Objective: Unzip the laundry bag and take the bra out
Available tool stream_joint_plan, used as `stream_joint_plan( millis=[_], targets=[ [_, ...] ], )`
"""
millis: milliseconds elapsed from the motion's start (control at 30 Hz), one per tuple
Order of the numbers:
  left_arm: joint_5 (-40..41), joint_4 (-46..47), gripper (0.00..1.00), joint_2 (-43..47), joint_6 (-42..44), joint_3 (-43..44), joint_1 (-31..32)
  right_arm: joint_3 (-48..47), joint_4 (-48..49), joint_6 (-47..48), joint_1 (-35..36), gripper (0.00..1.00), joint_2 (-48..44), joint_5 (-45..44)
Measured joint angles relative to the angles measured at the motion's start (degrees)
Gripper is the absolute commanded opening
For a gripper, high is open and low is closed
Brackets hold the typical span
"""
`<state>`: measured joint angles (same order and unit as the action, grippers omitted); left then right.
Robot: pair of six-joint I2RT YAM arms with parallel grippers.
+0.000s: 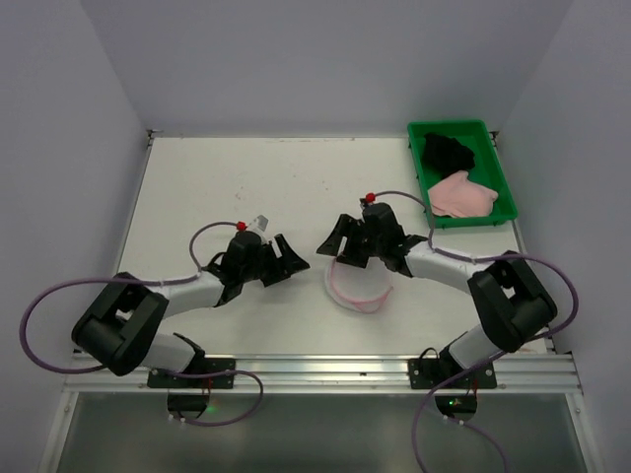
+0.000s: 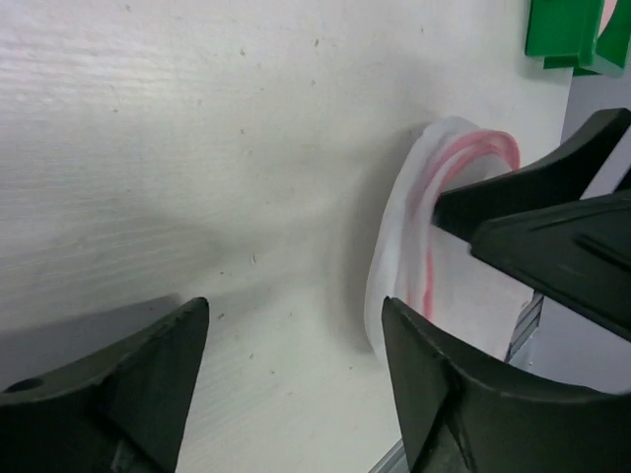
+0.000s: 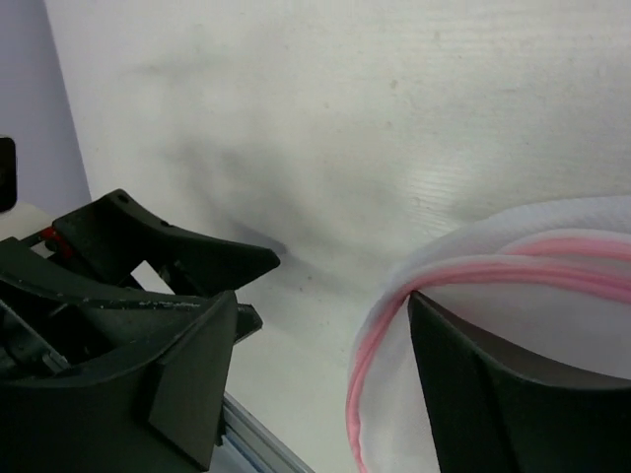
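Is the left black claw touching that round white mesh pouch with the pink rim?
Apart. The top view shows a strip of bare table between the left gripper and the round white mesh laundry bag.

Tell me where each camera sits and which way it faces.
Top external: above and behind the bases, looking down on the table; both arms show.
Left wrist: on the left gripper, looking across at the laundry bag; own fingers frame the bottom.
Right wrist: on the right gripper, looking over the bag's pink rim; own fingers below.
Shared: both wrist views show the bag and the opposite gripper.
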<state>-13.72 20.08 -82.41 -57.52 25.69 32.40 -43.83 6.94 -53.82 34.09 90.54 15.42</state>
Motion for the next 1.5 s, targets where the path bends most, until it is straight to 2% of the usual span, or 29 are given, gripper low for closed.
stream_joint_plan(
  millis=[33, 67, 167, 433, 533, 633, 767, 833, 933, 1167, 1333, 1500],
  targets=[
    [0.6, -1.5, 0.81, 1.8, 0.4, 0.0, -0.4, -0.6, -1.1, 0.8, 0.1, 0.78, -1.5, -0.4],
    [1.3, -3.1, 0.83, 3.8, 1.0, -0.1, -0.8, -1.4, -2.5, 1.7, 0.2, 0.86, -2.9, -0.9],
    [3.5, -7.3, 0.88, 9.0, 2.5, 0.0, -1.4, -4.7, -7.1, 4.4, 0.4, 0.99, -6.5, -1.9],
    [8.5, -19.7, 0.96, 16.3, 7.7, 5.3, -4.2, -19.5, -24.1, 13.7, 0.7, 0.99, -9.7, -10.0],
    [9.5, -24.5, 0.99, 18.6, 10.8, 8.3, -7.7, -21.6, -28.8, 17.4, -0.1, 0.99, -11.4, -15.4],
    [11.3, -29.8, 1.00, 22.4, 14.6, 11.6, -12.7, -21.7, -33.3, 20.3, -4.5, 0.99, -16.0, -19.6],
    [15.1, -37.0, 1.00, 28.0, 20.3, 17.3, -17.7, -21.5, -36.7, 23.0, -15.9, 0.99, -26.5, -23.9],
    [17.6, -40.7, 1.00, 31.2, 23.1, 20.6, -19.2, -21.5, -38.0, 24.4, -19.3, 0.99, -33.6, -28.1],
    [21.2, -45.9, 1.00, 36.6, 27.0, 25.4, -19.8, -21.6, -40.3, 26.6, -19.5, 0.99, -45.1, -32.9],
    [26.3, -54.6, 1.00, 48.0, 33.4, 35.5, -19.8, -20.8, -41.3, 31.2, -19.4, 0.99, -68.6, -36.2],
    [29.0, -57.4, 1.00, 53.7, 36.3, 40.7, -19.8, -17.1, -41.5, 33.7, -19.4, 0.99, -79.7, -35.4],
    [33.0, -58.9, 1.00, 59.3, 38.2, 41.2, -19.8, -14.0, -42.0, 36.2, -19.4, 0.99, -85.9, -34.8]
  ],
)
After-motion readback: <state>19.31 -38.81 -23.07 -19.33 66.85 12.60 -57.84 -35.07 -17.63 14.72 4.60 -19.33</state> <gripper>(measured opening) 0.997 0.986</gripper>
